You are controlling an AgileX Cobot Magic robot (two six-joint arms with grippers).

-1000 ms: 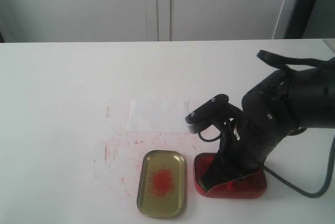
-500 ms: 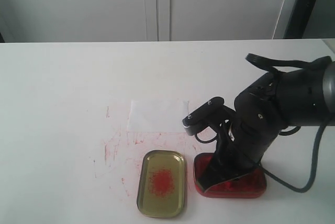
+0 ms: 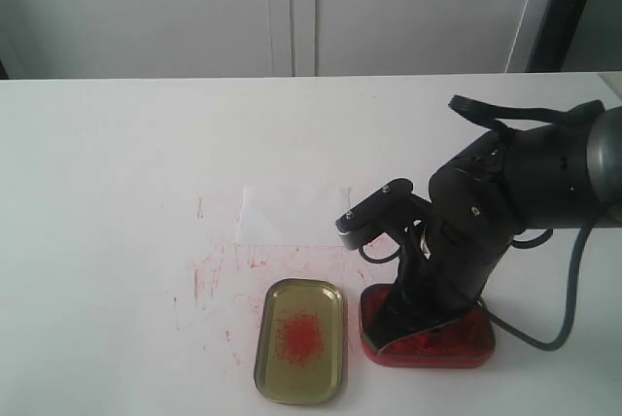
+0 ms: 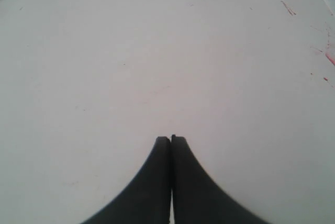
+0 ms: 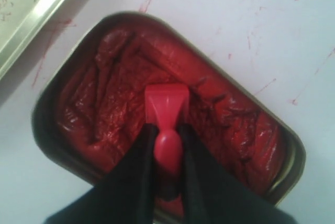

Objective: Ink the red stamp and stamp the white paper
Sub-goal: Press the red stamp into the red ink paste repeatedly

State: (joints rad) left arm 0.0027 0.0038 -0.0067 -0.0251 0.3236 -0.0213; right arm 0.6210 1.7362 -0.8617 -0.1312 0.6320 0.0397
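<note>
Your right hand (image 5: pixel 166 130) is clenched on the red stamp (image 5: pixel 166 103), its two dark fingers (image 5: pixel 141 156) pinching the rounded handle from either side. The stamp's square base points away from the wrist and sits down in the wet red ink of the oblong ink tin (image 3: pixel 474 350), roughly in the middle of the tin. Around the base the ink looks thick and creased, with ridges and folds across the whole pad.

In the exterior view, your right arm (image 3: pixel 505 202) bends down steeply over the tin, and the hand hides most of the tin's inside, so the stamp itself does not show there. The tin stands near the front edge of the counter (image 3: pixel 117 163), right of the middle. Just beside it on the left lies the yellowish tin lid (image 3: pixel 301 340), open side up, with a red smudge (image 3: pixel 301 336) in its middle; the two are close but apart.

The white paper (image 3: pixel 292 212) lies flat on the counter behind the lid, apart from both tins, and it looks unmarked as far as you can see. Thin red streaks and specks (image 3: pixel 209 275) mark the counter between the paper and the lid and to their left.

Your left hand (image 4: pixel 170 139) is clenched with its fingers pressed flat together and nothing between them, above plain white counter with a few red specks to one side.
</note>
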